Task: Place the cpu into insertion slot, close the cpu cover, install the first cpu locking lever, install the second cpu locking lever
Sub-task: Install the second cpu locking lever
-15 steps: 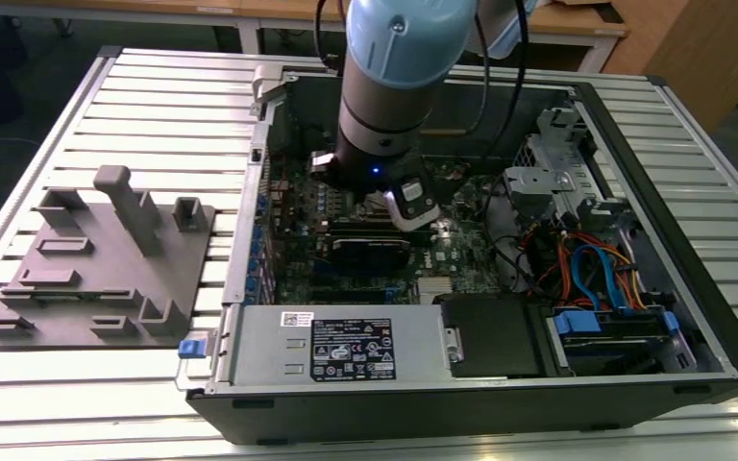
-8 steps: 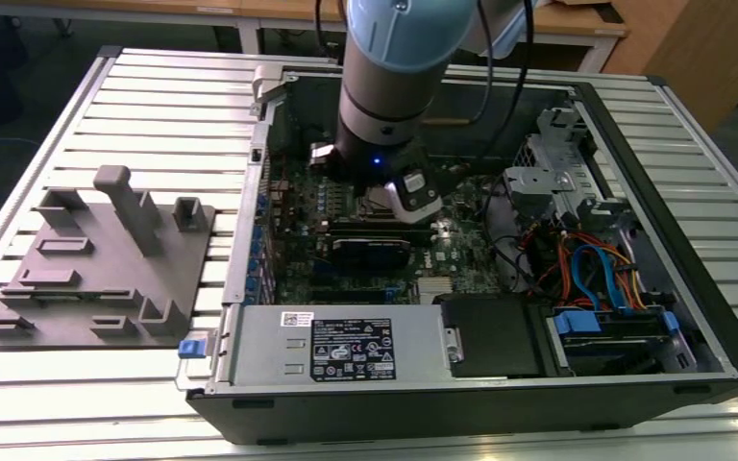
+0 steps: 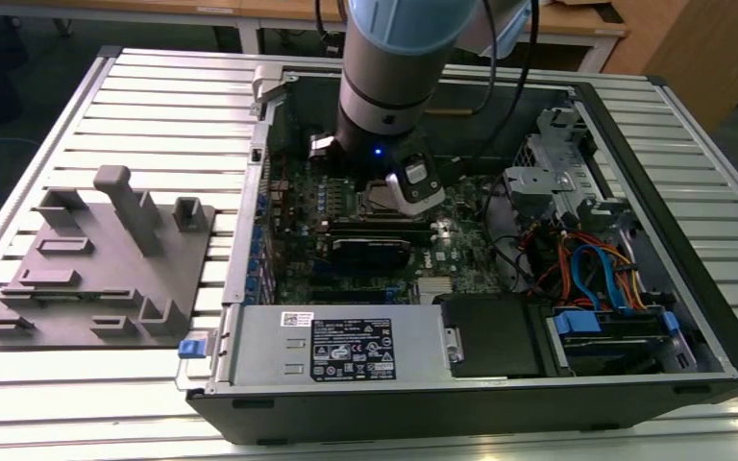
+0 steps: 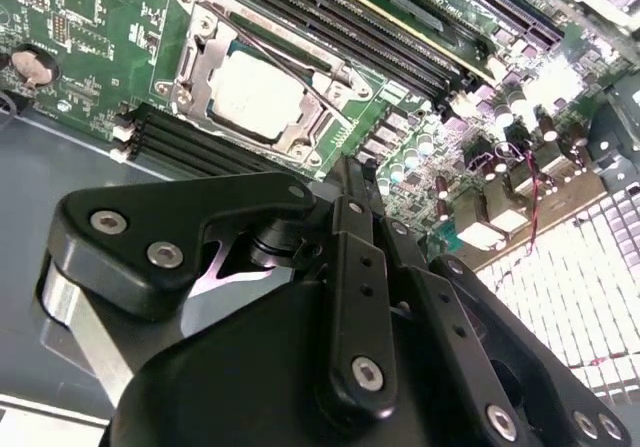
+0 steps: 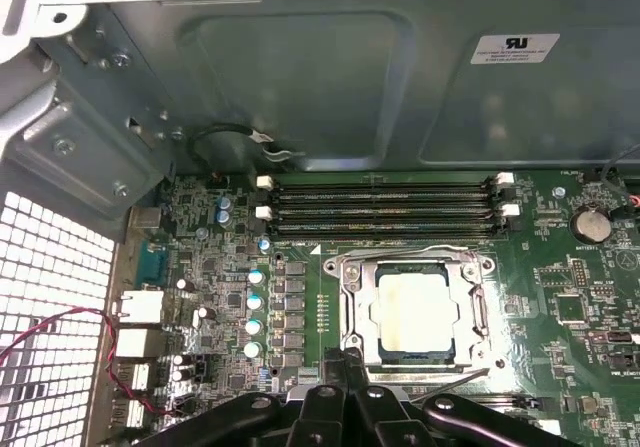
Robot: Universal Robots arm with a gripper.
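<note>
Black pincer (image 5: 345, 359) linkage hard up against the lens in both wrist views, tips pressed together with nothing visibly pinched between them, poised just beside one edge of the insertion slot (image 3: 372, 199) on the green motherboard (image 5: 580, 347). Cpu (image 5: 420, 312) already seated in that slot, dull silver top showing through the cut-out of the cpu cover (image 5: 352, 302), which looks folded down flat over it. Thin wire locking lever (image 5: 455, 379) lying along the socket edge nearest the tips; in the second wrist view another wire lever (image 4: 290, 67) running slantwise across the cover, and hard to say whether either is hooked home. Likely trouble from here: closed tips sliding off the springy wire, letting it snap back and leaving the cover unclamped. Equally, a push off line could land on the row of capacitors (image 5: 255, 302) or the memory slots (image 5: 385, 212) close by, both near enough to be struck. Too much downward force on a cover not sitting square could load the chip unevenly and harm the contacts beneath. Whole computer case (image 3: 676, 317) resting on the slatted surface (image 3: 151, 106), so a hard sideways shove might also shift it.
</note>
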